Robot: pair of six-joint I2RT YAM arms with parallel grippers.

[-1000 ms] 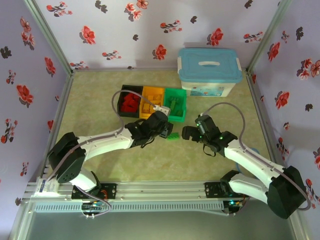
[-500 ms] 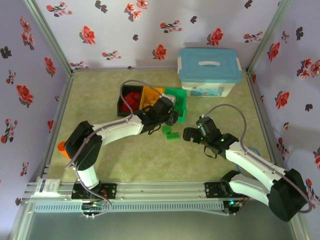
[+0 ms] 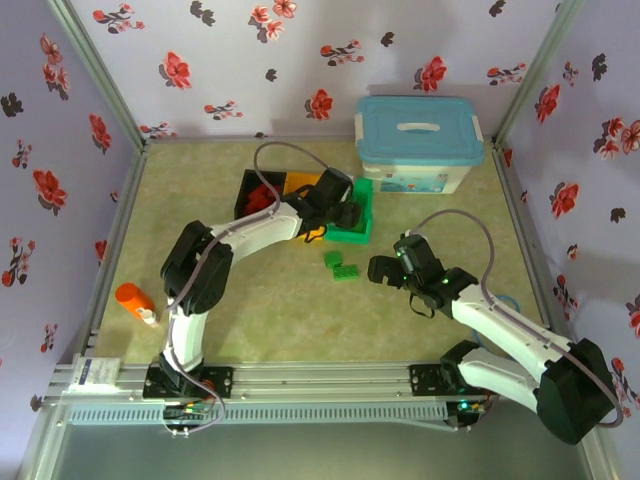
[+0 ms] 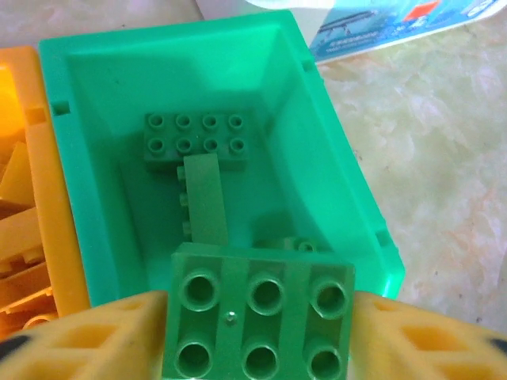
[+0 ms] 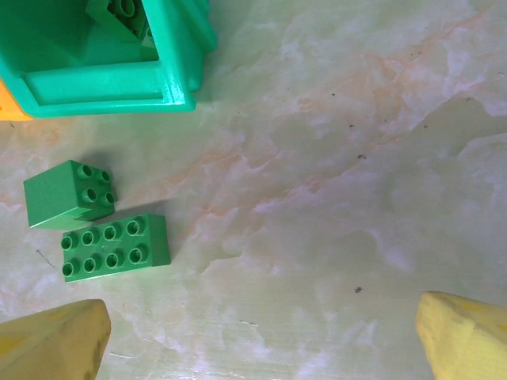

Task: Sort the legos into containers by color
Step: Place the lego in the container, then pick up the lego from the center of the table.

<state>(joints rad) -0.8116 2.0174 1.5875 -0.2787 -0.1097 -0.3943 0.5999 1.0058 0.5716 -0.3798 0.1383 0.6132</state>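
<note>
My left gripper (image 3: 345, 213) (image 4: 260, 336) hangs over the green bin (image 3: 359, 234) (image 4: 348, 198), opening around a green six-stud brick (image 4: 260, 315). Inside that bin lie an eight-stud green brick (image 4: 194, 136) and other green pieces. Two loose green bricks (image 3: 340, 266) rest on the table in front of the bin: a small one (image 5: 67, 194) and a flat eight-stud one (image 5: 115, 247). My right gripper (image 3: 378, 268) (image 5: 261, 348) stands open just right of them, nothing between its fingers. The orange bin (image 3: 300, 183) (image 4: 47, 206) and the black bin (image 3: 247, 200) holding red bricks sit to the left, partly hidden by my left arm.
A large white tub with a light-blue lid (image 3: 418, 140) stands at the back right, close to the green bin. An orange object (image 3: 132, 299) lies near the left edge. Floral walls enclose the table on three sides.
My left gripper has carried a green brick away from the loose bricks, toward the back, to above the green bin. The right gripper has barely shifted.
</note>
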